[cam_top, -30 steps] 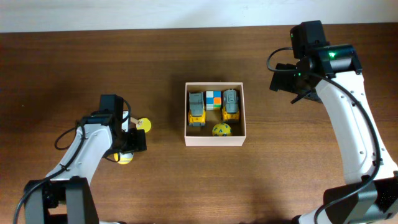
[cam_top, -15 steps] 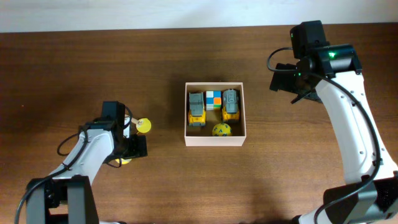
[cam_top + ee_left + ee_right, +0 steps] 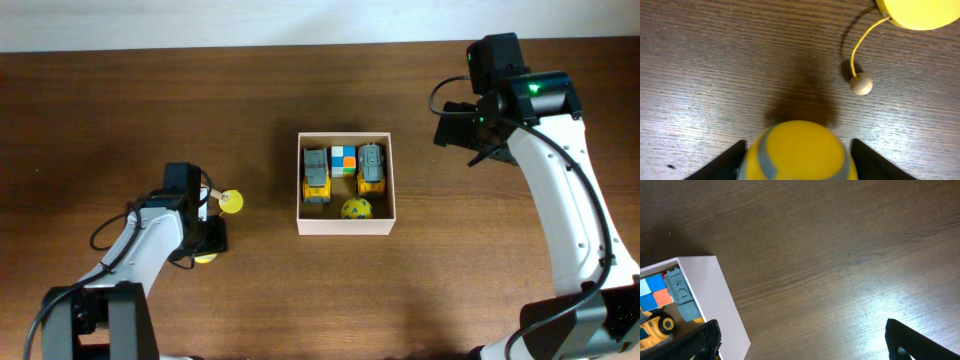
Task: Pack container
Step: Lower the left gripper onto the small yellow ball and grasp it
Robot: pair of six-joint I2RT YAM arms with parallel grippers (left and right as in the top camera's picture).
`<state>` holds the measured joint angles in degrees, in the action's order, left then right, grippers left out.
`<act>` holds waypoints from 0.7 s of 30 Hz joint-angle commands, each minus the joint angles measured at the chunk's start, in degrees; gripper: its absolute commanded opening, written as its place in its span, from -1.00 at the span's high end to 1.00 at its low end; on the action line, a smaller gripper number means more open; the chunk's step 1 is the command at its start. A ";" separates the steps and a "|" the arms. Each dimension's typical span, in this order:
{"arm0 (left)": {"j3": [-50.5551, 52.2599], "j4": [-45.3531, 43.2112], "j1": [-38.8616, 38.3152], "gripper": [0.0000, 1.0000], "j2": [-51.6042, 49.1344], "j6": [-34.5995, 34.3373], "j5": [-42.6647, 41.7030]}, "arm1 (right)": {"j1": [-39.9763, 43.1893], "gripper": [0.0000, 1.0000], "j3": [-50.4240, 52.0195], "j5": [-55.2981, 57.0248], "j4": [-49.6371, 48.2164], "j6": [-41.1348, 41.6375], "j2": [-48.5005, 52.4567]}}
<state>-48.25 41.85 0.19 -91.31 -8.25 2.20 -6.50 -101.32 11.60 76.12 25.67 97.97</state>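
A dark brown wood-grain tabletop carries a yellow ball with a grey band, and near it lies a flat yellow round toy whose thin yellow string ends in a small pale wooden bead. Well apart to the right, two yellow-and-grey toy trucks flank a cube of coloured squares. A yellow spotted ball sits just below them.
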 commanded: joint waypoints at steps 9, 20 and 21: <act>0.44 -0.33 0.26 0.31 0.26 -0.09 0.59 | 0.20 -0.98 -0.48 1.11 -0.02 0.04 -1.07; -0.98 -2.32 0.24 0.38 0.26 -0.07 -4.33 | 0.20 -0.98 -0.48 1.11 0.00 0.04 -1.07; -1.46 -2.29 0.24 0.39 0.26 -0.07 -5.25 | 0.20 -0.98 -0.48 1.11 0.00 0.04 -1.07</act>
<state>-48.29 40.03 0.21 -91.31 -8.40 0.99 -6.50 -101.32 11.60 76.12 25.67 97.97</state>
